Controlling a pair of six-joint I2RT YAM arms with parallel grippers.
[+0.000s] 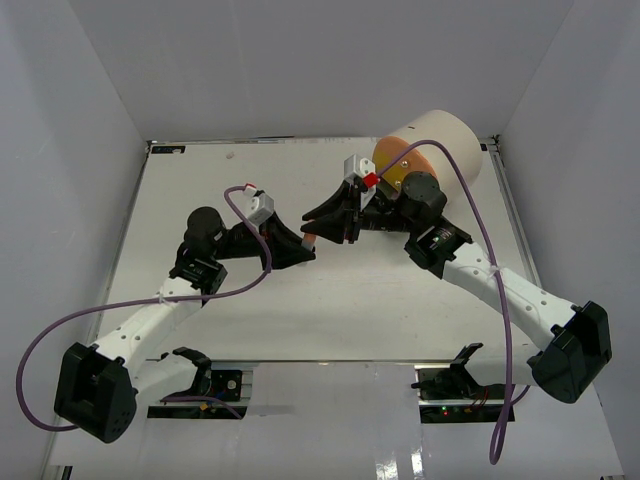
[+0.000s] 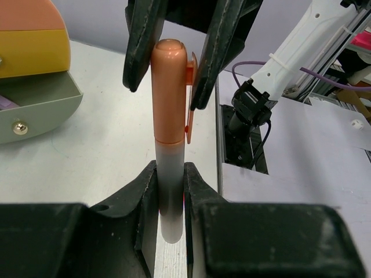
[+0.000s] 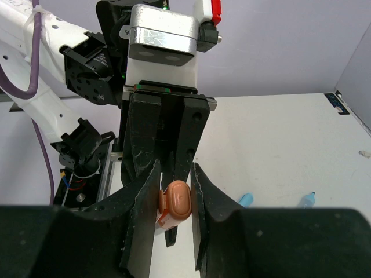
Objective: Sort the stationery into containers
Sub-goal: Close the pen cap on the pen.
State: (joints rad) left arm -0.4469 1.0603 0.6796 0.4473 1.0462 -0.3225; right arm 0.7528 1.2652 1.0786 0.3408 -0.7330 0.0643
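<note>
One piece of stationery, an orange-capped marker (image 2: 170,104) with a pale grey barrel, is held in the air between both arms. My left gripper (image 2: 171,191) is shut on the barrel. My right gripper (image 3: 175,176) is shut on the orange cap (image 3: 178,200), its clip against one finger. From above, the two grippers (image 1: 300,250) (image 1: 320,222) meet tip to tip over the table's middle. The containers form the face of a cream cylinder (image 1: 445,135): an orange drawer (image 2: 29,14), a yellow drawer (image 2: 32,52), and a grey-olive drawer (image 2: 35,110) pulled open with something purple inside.
Two blue pens (image 3: 246,199) (image 3: 306,200) lie on the white table (image 1: 330,310) under the left gripper. The cylinder stands at the back right, close behind the right wrist. White walls enclose the table on three sides.
</note>
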